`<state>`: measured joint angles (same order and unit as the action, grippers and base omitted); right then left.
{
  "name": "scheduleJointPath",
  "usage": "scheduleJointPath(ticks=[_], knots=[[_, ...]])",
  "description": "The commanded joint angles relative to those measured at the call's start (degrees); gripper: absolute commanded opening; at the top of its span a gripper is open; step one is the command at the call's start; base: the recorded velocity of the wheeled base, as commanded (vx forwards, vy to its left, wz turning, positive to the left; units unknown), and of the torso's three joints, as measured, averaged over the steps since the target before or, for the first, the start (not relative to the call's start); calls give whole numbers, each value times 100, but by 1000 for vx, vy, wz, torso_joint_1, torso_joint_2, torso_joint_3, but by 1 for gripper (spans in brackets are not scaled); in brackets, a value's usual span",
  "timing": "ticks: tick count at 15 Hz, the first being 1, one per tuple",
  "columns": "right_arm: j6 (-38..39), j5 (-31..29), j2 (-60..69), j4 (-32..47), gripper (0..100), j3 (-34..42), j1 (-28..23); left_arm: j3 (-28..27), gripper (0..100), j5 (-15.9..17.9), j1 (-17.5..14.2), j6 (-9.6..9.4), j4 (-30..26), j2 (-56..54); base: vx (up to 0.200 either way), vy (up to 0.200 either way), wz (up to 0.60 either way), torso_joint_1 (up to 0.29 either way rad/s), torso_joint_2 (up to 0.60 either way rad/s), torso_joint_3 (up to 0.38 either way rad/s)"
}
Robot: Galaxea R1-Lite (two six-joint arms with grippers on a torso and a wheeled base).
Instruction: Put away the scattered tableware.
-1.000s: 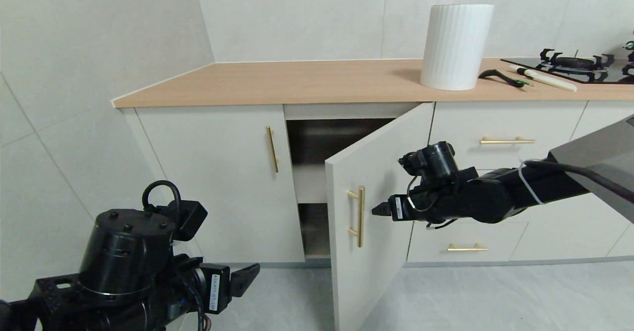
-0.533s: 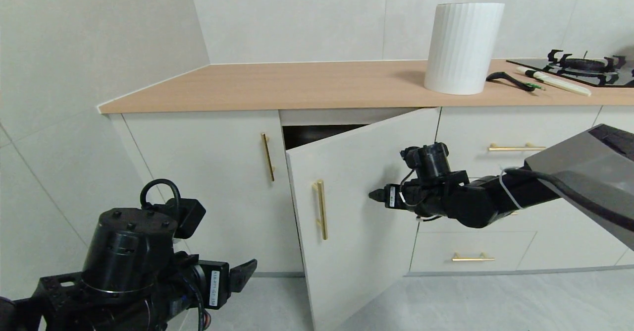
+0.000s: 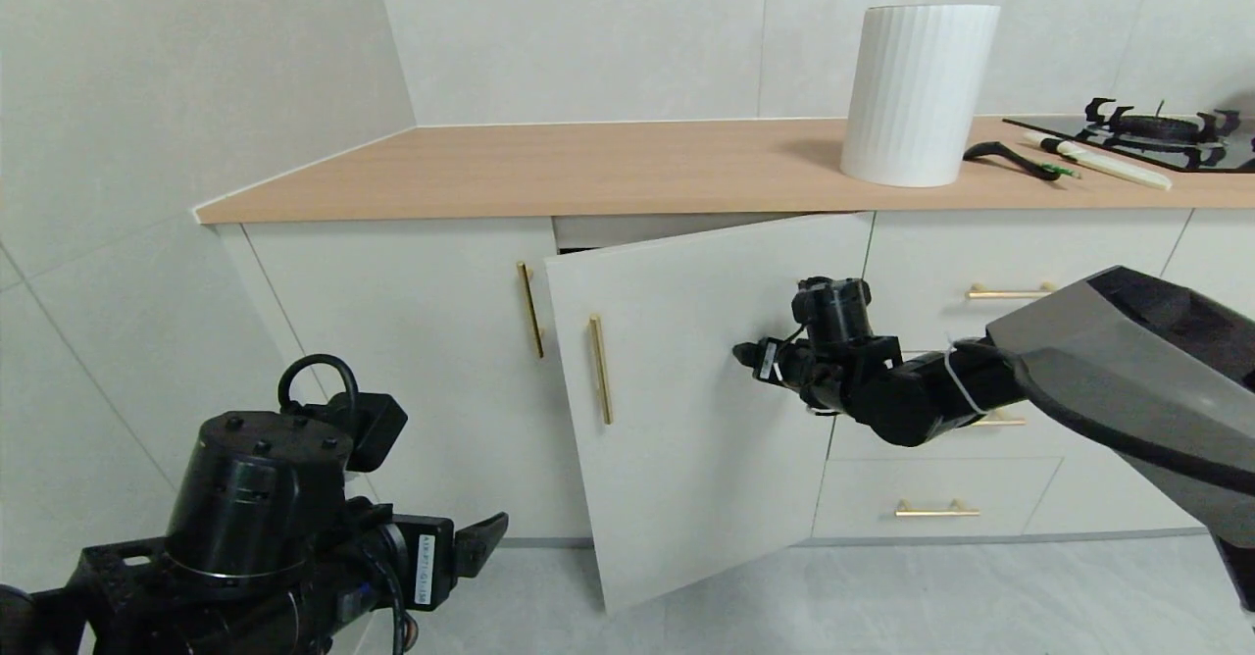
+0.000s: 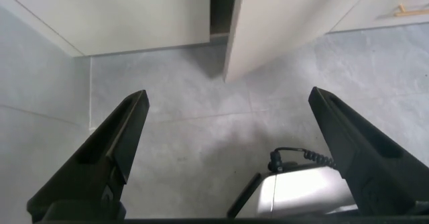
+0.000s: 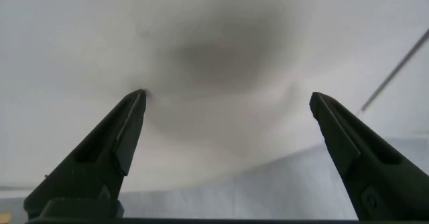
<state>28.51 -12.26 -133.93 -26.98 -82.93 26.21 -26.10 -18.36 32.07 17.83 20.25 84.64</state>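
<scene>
The white cabinet door (image 3: 686, 390) with a gold handle (image 3: 599, 369) stands slightly ajar under the wooden counter (image 3: 549, 170). My right gripper (image 3: 745, 356) is open, its fingertips against the door's outer face (image 5: 221, 63), to the right of the handle. My left gripper (image 3: 485, 537) hangs low at the left, open and holding nothing, above the grey floor (image 4: 201, 137); the door's lower corner (image 4: 281, 23) lies beyond it. On the counter at the right lie a black-handled utensil (image 3: 1000, 155) and a cream-handled utensil (image 3: 1108, 163).
A tall white ribbed container (image 3: 917, 96) stands on the counter next to the utensils. A black gas hob (image 3: 1147, 130) sits at the far right. Drawers with gold handles (image 3: 1010, 291) are right of the door. A second door (image 3: 392, 371) is shut at the left.
The cabinet door has swung from half open to nearly shut, with my right gripper following its face toward the cabinet. The left arm has stayed put.
</scene>
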Motion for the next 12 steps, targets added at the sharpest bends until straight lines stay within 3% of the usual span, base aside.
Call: scheduleJointPath(ticks=[1,12], knots=[[93,-4,-248,-229,100,-144,-142,17,100,-1,1,1,5,18,0,0,0,0,0,0],[427,-646,-960,-405,100,-1331,-503,8,100,-10,1,1,5,9,0,0,0,0,0,0]])
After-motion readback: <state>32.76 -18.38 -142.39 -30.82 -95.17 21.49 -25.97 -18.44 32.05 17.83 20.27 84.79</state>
